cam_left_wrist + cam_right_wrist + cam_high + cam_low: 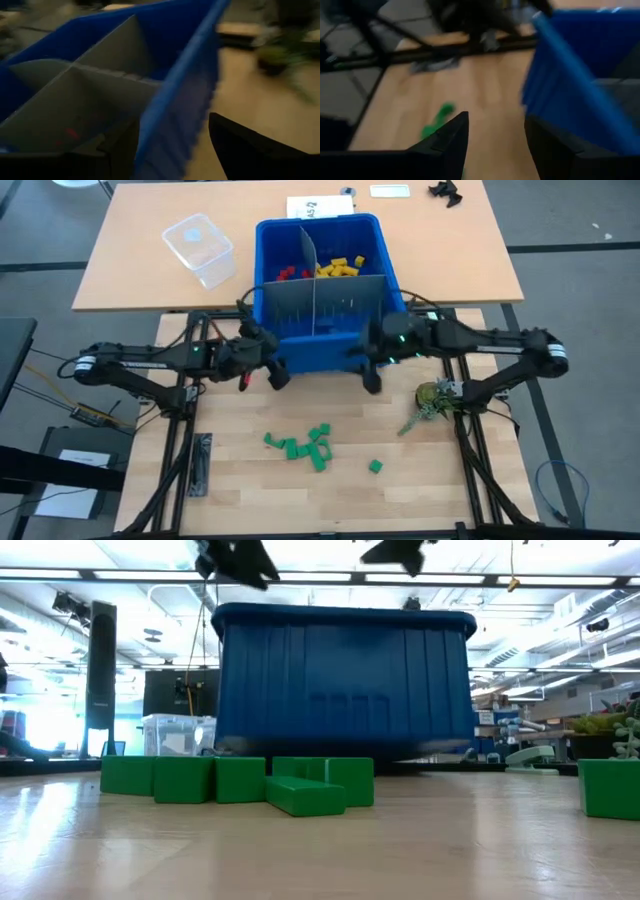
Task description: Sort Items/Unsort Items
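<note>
Evidently mid-sort: red blocks [290, 273] kept in the far-left compartment of the blue bin [320, 358], yellow blocks [340, 267] in the far-right one, held apart by the grey dividers [320, 310] so colours cannot mix. Nothing discernible in the two near compartments from above.

Left out on the bare table [300, 500], toward its near edge: a loose cluster of green blocks [305, 445], some touching one another, plus one lone green block [375, 466] a little to the right of the cluster. Probably awaiting a compartment of their own, or just tipped out; impossible to say which.

Left claw [265, 375] moving at the bin's near-left corner, fingers spread. Judging by the left wrist view, held above the bin's rim, the blue wall not between its fingers; left claw [172, 130] not visibly clamping, its purpose there unclear.

Right claw [370, 375] hanging at the near-right corner, just outside the wall [570, 85], fingers apart and empty [495, 120].

As for the green blocks [437, 120]: well apart from both claws, lying nearer the table's front edge, roughly between the two arms, with the bin [340, 680] standing behind the green row [240, 780] in the low view. None between any fingers.
</note>
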Tool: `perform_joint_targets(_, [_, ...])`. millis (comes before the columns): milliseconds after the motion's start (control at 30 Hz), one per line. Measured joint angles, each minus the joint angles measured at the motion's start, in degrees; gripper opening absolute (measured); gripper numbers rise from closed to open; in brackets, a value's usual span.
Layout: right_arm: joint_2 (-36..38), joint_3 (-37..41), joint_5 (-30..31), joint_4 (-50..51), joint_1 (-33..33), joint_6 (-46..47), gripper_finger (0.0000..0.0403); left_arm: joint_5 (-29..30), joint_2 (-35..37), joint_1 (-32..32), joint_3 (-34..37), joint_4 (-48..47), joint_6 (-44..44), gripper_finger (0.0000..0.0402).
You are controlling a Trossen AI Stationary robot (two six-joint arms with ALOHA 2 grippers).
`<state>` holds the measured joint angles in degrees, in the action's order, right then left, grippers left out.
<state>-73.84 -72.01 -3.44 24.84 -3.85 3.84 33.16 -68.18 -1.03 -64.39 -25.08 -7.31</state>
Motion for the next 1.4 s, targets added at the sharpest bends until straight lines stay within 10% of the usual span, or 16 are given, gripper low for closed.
perform_joint_targets(400, [-3.37, 0.11, 16.04, 11.43, 21.37, 7.08, 0.0192, -22.52, -0.5, -14.76, -0.05, -9.05, -9.18, 0.0248])
perform_joint_targets(933, [-17.95, 0.93, 22.07, 8.71, 30.3, 16.95, 0.0177, -27.08, -19.82, -20.29, -0.05, -23.97, -4.99, 0.0248])
perform_joint_targets(1400, [-14.3, 21.17, 27.32, -13.71, 37.43, 39.45, 0.0174, -28.15, -36.49, -19.56, -0.03, -21.02, 4.04, 0.0179])
